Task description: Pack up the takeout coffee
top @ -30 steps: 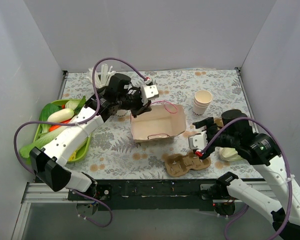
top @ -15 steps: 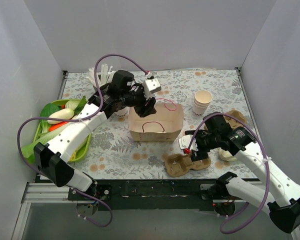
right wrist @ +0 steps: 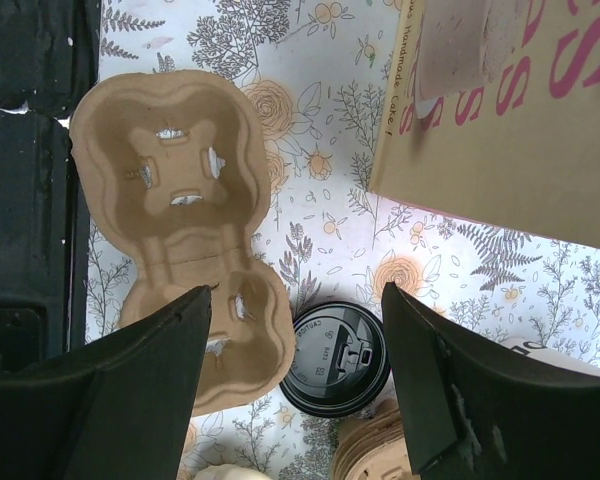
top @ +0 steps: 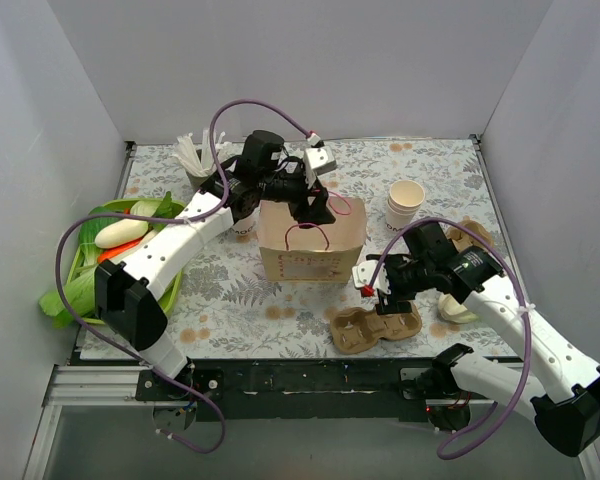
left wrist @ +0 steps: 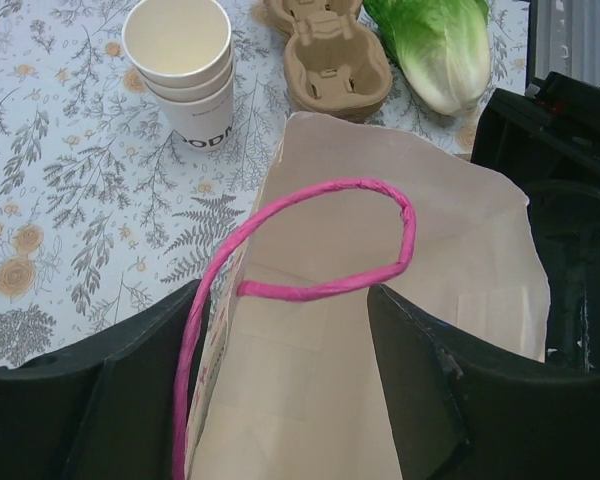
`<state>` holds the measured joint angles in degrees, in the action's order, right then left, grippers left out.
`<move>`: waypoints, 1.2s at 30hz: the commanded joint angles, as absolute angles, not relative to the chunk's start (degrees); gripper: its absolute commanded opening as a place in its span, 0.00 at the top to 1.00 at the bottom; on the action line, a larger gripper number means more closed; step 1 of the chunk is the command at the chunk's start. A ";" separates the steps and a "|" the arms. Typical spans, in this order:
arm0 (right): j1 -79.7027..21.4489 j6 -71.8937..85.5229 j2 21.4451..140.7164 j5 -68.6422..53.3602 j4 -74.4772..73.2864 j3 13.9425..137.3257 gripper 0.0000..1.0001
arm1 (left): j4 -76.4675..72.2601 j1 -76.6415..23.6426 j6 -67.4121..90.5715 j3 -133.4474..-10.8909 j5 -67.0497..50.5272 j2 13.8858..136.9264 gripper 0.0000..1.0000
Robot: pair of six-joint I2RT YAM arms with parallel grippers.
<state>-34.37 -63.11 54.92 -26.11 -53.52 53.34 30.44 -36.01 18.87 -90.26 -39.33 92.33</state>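
left claw (left wrist: 285, 295) spread open astride paper bag (left wrist: 430, 230) rim | right claw (right wrist: 295, 292) spread open over cup carrier (right wrist: 170, 170) edge, clear of bag

Paper bag (top: 310, 250) upright now, not sideways; right gripper (top: 383, 298) nearer it

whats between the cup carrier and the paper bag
Only bare floral tablecloth, seen in the right wrist view between the cup carrier and the paper bag. The black lid sits beside the carrier, outside that gap.
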 commanded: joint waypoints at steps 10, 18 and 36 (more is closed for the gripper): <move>-34.54 -61.52 56.69 -27.33 -51.33 56.42 0.24 | 22.32 -36.30 18.28 -95.18 -43.41 94.66 0.51; -34.54 -64.07 56.95 -27.51 -52.12 55.99 0.24 | 23.47 -36.30 17.84 -95.01 -44.91 95.19 0.70; -34.54 -73.47 54.49 -28.30 -58.45 56.17 0.26 | 21.80 -36.30 23.64 -92.55 -39.38 89.48 1.00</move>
<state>-34.37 -69.54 56.21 -26.94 -55.37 55.09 23.38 -36.12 20.69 -93.30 -40.40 94.76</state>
